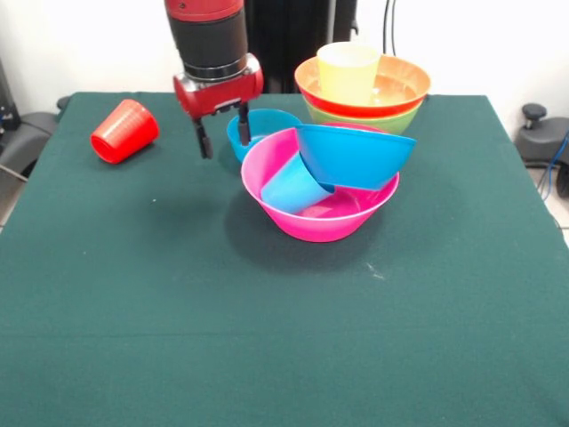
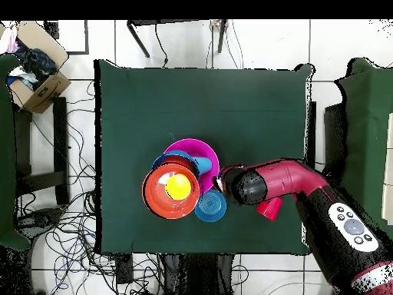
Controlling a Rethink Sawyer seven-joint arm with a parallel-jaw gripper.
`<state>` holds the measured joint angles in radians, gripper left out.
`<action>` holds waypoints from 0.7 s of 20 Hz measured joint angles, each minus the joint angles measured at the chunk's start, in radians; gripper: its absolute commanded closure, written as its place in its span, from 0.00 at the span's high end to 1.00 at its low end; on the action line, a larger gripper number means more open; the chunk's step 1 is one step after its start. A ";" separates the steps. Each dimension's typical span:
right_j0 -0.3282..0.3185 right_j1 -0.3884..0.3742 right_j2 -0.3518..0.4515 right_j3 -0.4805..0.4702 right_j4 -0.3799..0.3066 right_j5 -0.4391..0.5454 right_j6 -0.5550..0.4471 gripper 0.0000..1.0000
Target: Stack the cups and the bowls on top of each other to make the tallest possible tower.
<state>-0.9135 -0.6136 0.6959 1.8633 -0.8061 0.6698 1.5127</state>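
The gripper [image 1: 222, 135] hangs open and empty just beside the pink bowl [image 1: 307, 222], one finger at the small blue bowl [image 1: 260, 124]. Inside the pink bowl a blue bowl [image 1: 356, 156] and light blue cup [image 1: 293, 185] lie tilted. I think anything placed on them may slide off.

The arm [image 1: 210, 40] is a thick round column, red at the top, then black with a silvery ring. Below sits a glossy red gripper [image 1: 222, 129] block with two thin dark fingers [image 1: 204, 138]. From overhead, the maroon casing carries a grey button panel [image 2: 351, 226] (round buttons).
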 measured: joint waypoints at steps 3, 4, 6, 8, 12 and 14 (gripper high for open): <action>0.002 -0.003 -0.001 0.025 0.006 0.000 0.000 1.00; 0.002 -0.004 -0.002 0.032 0.007 0.000 0.000 1.00; 0.004 -0.008 -0.004 0.044 0.009 0.001 0.000 1.00; 0.007 -0.010 -0.008 0.051 0.009 0.005 0.000 1.00; 0.018 -0.011 -0.017 0.059 0.010 0.013 0.000 1.00; 0.029 -0.011 -0.023 0.062 0.009 0.018 0.000 1.00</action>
<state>-0.8840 -0.6242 0.6728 1.9255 -0.7968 0.6883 1.5127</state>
